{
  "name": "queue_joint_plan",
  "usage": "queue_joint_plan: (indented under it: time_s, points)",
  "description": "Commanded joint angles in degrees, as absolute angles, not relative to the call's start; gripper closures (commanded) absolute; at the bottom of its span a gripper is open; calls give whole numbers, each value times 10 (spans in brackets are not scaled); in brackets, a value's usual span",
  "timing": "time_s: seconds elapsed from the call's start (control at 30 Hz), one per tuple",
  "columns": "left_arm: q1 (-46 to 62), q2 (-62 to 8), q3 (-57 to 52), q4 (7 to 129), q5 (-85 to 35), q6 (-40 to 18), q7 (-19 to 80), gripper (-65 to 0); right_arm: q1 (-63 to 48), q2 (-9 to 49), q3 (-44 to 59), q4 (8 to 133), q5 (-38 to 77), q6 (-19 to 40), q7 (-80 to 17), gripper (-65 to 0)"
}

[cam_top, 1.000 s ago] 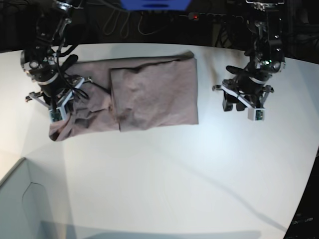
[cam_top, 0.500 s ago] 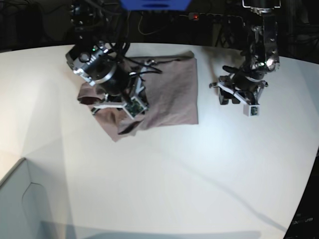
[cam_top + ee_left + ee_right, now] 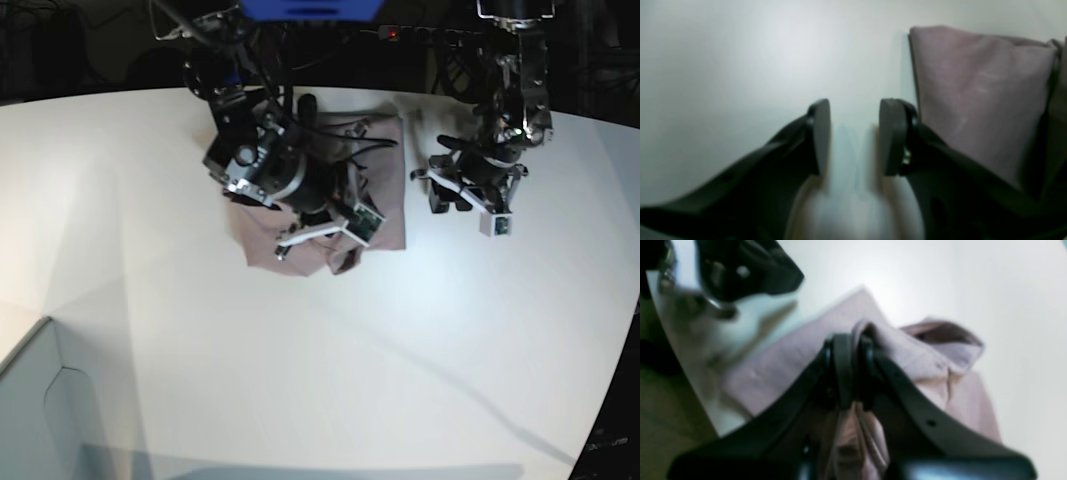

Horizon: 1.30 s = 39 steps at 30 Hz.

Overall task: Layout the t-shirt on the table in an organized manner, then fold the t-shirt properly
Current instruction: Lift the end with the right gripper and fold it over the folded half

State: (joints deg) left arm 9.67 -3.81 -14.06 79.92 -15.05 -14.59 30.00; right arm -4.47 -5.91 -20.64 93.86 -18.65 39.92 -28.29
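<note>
The mauve t-shirt (image 3: 388, 200) lies bunched and folded over itself at the back middle of the white table (image 3: 320, 360). My right arm (image 3: 290, 180) hangs over it and hides much of the cloth. In the right wrist view my right gripper (image 3: 853, 350) is shut on a raised fold of the t-shirt (image 3: 927, 350). My left gripper (image 3: 448, 200) stands just right of the shirt's right edge. Seen from the left wrist, the left gripper (image 3: 855, 136) is open over bare table (image 3: 740, 50) with nothing between its fingers, and the t-shirt (image 3: 973, 100) lies beside its right finger.
A pale box corner (image 3: 40, 410) sits at the front left. Behind the table's curved back edge (image 3: 100, 95) it is dark, with cables and a blue object (image 3: 310, 8). The left arm (image 3: 740, 270) shows at the top left of the right wrist view.
My right arm has swept from the shirt's left end to the right, dragging that side of the cloth over the rest. The left arm has edged slightly left toward the shirt.
</note>
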Motion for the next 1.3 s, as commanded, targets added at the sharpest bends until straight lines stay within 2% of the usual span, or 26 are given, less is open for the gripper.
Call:
queue_joint_plan:
  time_s: [0.0, 0.2, 0.4, 0.63, 0.9, 0.97, 1.1, 1.17, 1.27]
  points:
    - [93, -41, -141, 807, -152, -147, 291, -238, -39, -67, -218, 949, -175, 400, -269, 0]
    - [92, -40, -138, 807, -151, -147, 292, -238, -10, -71, -269, 922, -175, 400, -269, 0]
    - [92, -40, -138, 807, -150, -147, 293, -238, 43, -85, -271, 854, -175, 400, -267, 0]
    - [99, -46, -143, 815, -153, -148, 293, -238, 83, -87, -272, 837, -173, 400, -267, 0]
    - [134, -64, -214, 860, -155, -149, 294, -238, 94, -90, -273, 791, -173, 400, -266, 0]
    - [139, -64, -233, 873, -155, -149, 294, -238, 95, -90, -273, 776, -173, 400, -266, -49]
    - [150, -64, -276, 881, -155, -149, 294, -238, 93, -90, -273, 794, -173, 400, -267, -217]
    - [153, -64, -291, 883, -155, -150, 294, -238, 87, -90, -270, 833, -172, 400, -268, -294]
    - [152, -64, -312, 880, -155, -150, 294, -238, 61, -90, -269, 901, -172, 400, -268, -376]
